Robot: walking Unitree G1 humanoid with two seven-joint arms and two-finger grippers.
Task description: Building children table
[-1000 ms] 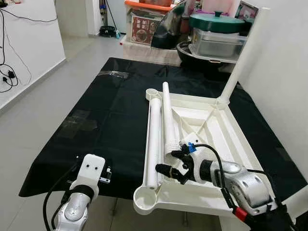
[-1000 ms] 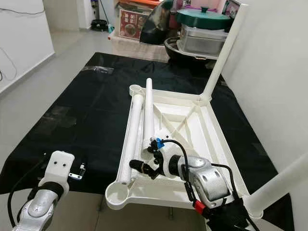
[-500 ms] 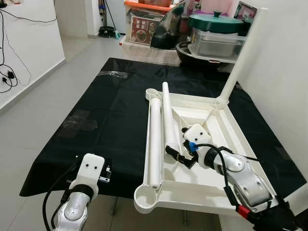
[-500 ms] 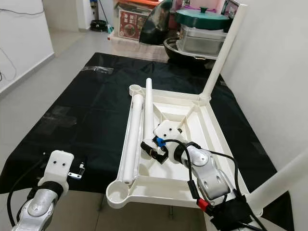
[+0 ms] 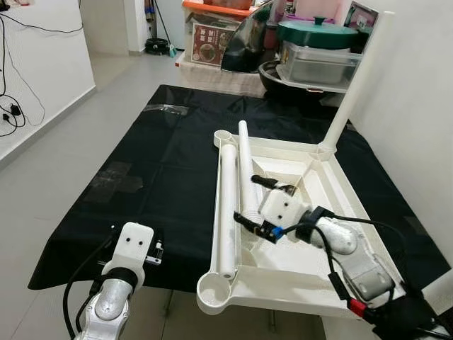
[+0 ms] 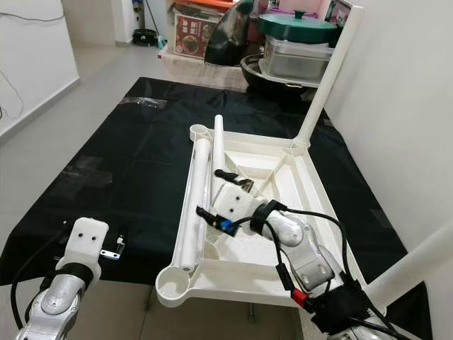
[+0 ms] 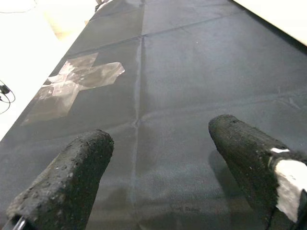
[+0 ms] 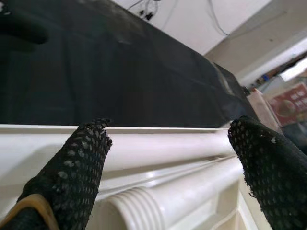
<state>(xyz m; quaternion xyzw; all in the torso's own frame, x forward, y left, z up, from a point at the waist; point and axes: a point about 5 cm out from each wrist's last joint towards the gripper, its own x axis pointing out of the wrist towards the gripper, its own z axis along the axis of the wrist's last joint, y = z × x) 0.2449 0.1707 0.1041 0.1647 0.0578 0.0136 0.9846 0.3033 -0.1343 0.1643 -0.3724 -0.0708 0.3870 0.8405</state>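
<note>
Fingers of right gripper (image 5: 253,200) spread wide, holding nothing; one black finger (image 5: 267,183) sits toward the far side, the other near the threaded end of the loose leg; gripper at centre frame in left eye view, above the tray-like underside of the table top (image 5: 340,195).

Left gripper (image 7: 158,163): fingers apart, nothing between them; lower left of frame in left eye view, over near edge of black cloth (image 5: 163,163).

Items:
- Table top: white plastic, upside down on cloth, centre-right of frame; ribs visible inside, round socket (image 5: 213,291) at near left corner.
- Leg 1 (image 5: 226,209): white tube, lying along table top's left rim.
- Leg 2 (image 5: 245,170): white tube w/ ribbed thread at near end, lying just beside leg 1, inside the rim; right wrist view shows it between the spread fingers.
- Leg 3 (image 5: 357,81): fitted upright at far right corner, upper right of frame.
- Tape patch (image 7: 79,84): clear, on cloth, left of frame.
- Green-lidded pot (image 5: 318,32) & boxes: top of frame, behind cloth.
- White wall: right edge.
</note>
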